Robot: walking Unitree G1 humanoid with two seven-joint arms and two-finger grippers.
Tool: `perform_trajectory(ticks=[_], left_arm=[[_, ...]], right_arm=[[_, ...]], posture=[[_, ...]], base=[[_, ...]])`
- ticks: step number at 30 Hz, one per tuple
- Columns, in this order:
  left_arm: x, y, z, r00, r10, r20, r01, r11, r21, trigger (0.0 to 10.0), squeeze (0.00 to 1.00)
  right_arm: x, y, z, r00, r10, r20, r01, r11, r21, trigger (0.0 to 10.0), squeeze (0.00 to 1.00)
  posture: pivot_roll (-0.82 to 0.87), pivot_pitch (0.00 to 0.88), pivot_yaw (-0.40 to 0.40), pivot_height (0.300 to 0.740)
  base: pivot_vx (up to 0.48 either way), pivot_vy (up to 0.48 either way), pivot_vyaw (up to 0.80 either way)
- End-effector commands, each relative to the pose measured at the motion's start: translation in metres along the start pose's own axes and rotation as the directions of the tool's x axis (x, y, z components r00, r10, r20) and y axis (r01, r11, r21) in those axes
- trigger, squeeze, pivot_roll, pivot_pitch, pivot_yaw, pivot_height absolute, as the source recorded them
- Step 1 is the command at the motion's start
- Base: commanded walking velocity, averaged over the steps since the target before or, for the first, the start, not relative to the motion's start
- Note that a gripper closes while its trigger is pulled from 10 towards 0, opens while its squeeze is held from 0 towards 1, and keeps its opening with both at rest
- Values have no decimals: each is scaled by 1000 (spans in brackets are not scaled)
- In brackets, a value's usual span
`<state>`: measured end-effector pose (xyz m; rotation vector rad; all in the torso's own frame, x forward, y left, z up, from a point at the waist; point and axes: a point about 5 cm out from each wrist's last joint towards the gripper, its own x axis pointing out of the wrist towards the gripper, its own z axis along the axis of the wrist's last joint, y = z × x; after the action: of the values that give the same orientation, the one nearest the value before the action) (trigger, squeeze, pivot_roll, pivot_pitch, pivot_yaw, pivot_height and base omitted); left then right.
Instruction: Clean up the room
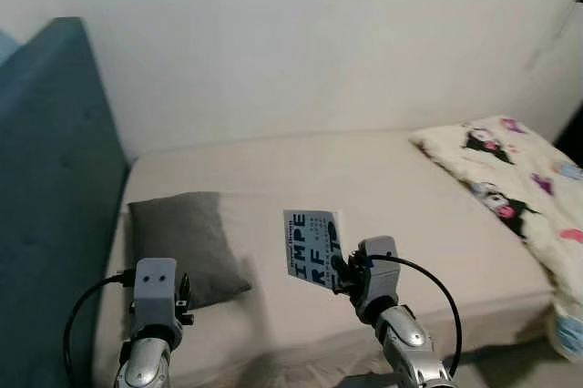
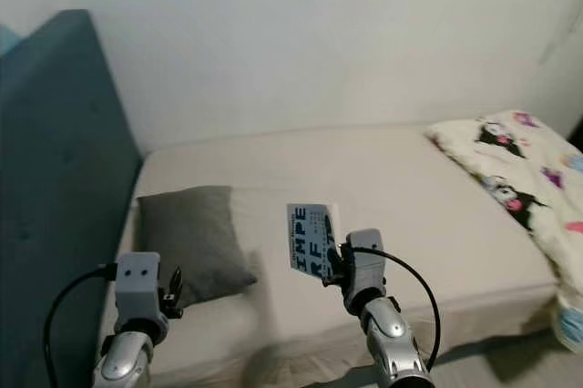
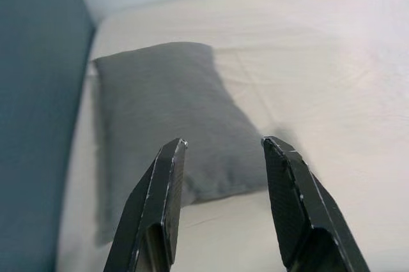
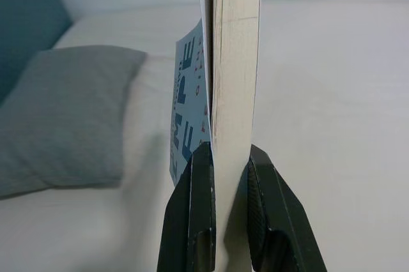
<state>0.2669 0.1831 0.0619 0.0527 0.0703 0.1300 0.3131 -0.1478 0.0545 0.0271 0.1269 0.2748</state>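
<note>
Gripping a thick book (image 1: 311,249) upright above the bed (image 1: 383,178), my right gripper (image 4: 223,157) was clenched on its lower edge, blue-lettered cover facing left. My left gripper (image 3: 223,147) hovered with fingers spread, empty, over the soft gray pillow (image 1: 187,244) by the teal headboard (image 1: 50,188). Cartoon-print blanket (image 1: 515,174) lay rumpled at right.

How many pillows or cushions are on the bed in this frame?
1: a grey pillow at the bed's head end, beside the teal headboard. The patterned bedding at the robot's right could hide another.
</note>
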Motion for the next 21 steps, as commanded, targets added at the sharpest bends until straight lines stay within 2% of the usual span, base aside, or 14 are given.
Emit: perform_trajectory(ticks=[1,3,5,21], left_arm=[[-2,0,-3,1000,0,-14,0,1000,14,10000,0],[-1,-2,-3,1000,-4,-10,4,1000,25,10000,0],[0,-2,-2,1000,-4,-9,4,1000,25,10000,0],[-1,0,-1,1000,12,-7,-11,1000,20,10000,0]], right_arm=[[1,0,3,1000,4,17,-4,1000,8,10000,0],[2,0,4,1000,8,13,-7,999,-47,10000,0],[2,-1,6,1000,3,16,-2,996,-87,10000,0],[3,5,5,999,37,12,-36,997,-73,10000,0]], posture=[[11,88,-81,740],[10,87,-81,740],[10,86,-82,740],[11,77,-83,740]], base=[[0,0,0],[0,0,0],[0,0,800],[0,0,800]])
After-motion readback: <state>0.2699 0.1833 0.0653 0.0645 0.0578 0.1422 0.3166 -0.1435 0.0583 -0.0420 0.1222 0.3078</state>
